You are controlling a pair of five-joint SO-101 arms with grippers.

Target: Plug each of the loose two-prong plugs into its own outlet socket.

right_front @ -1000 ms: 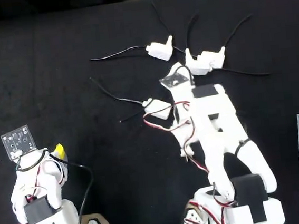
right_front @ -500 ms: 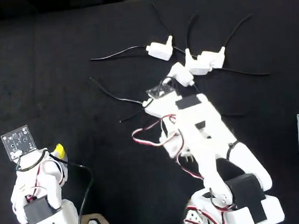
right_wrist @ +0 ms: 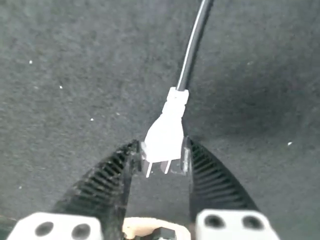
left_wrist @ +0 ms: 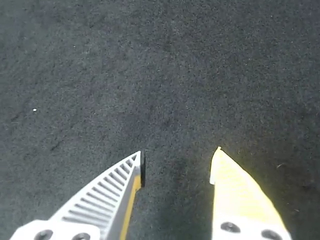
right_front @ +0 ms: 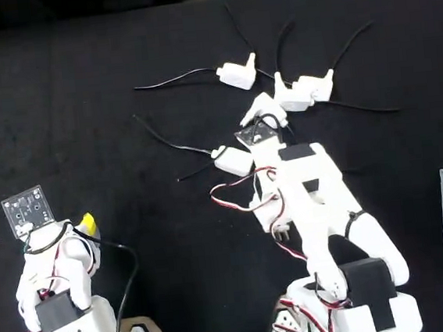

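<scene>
The right gripper (right_wrist: pixel 161 146) has its two black ribbed fingers (right_wrist: pixel 110 180) drawn in narrow on a white two-prong plug (right_wrist: pixel 165 135), one pad against each side of its body. The prongs point back toward the wrist, and the plug's black cord (right_wrist: pixel 192 47) runs straight away from the fingertips over the black cloth (right_wrist: pixel 65 75); whether the plug touches the cloth I cannot tell. In the high view the right arm (right_front: pixel 310 193) lies up the middle of the table, its tip among four white socket blocks, each trailing a thin black lead. The near block (right_front: pixel 233 161) is just beside the wrist on the side toward the left arm (right_front: pixel 55 276), the far block (right_front: pixel 236 75) lies beyond it, and the paired blocks are close to the tip on the other side. The left gripper (left_wrist: pixel 177 159) has its fingers spread wide and holds nothing, one ribbed white, one yellow, above bare cloth. Its arm sits folded at the near left corner, well apart from the blocks
</scene>
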